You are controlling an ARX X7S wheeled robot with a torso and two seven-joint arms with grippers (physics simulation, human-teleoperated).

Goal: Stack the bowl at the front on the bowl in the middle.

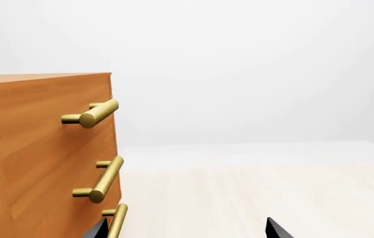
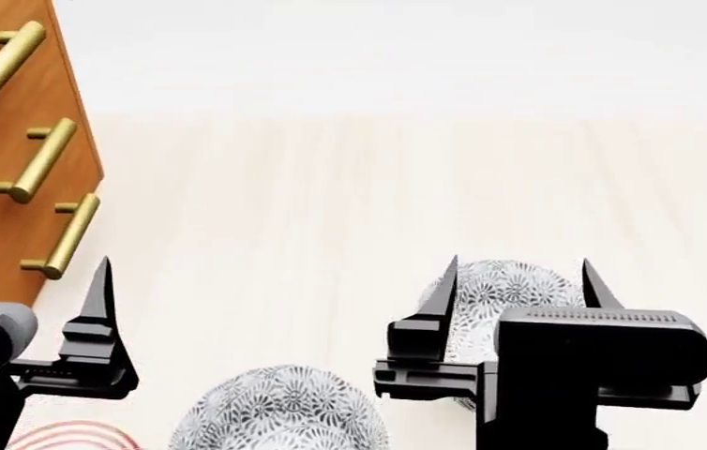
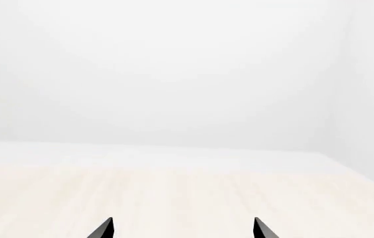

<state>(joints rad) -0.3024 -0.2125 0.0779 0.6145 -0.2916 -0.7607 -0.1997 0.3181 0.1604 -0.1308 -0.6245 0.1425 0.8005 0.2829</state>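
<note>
A pale wooden table (image 2: pixel 328 206) stretches ahead, a wooden drawer chest (image 2: pixel 4 141) at its left. Both patterned bowls sit apart, unstacked: the front bowl (image 2: pixel 281 412) and the middle bowl (image 2: pixel 503 291). Left claw (image 2: pixel 31 281) and right claw (image 2: pixel 518 281) are spread, holding nothing; everything remains.

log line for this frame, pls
phase: pre-grasp | left gripper: open, empty | right gripper: open, above front bowl | front bowl: untouched
</note>
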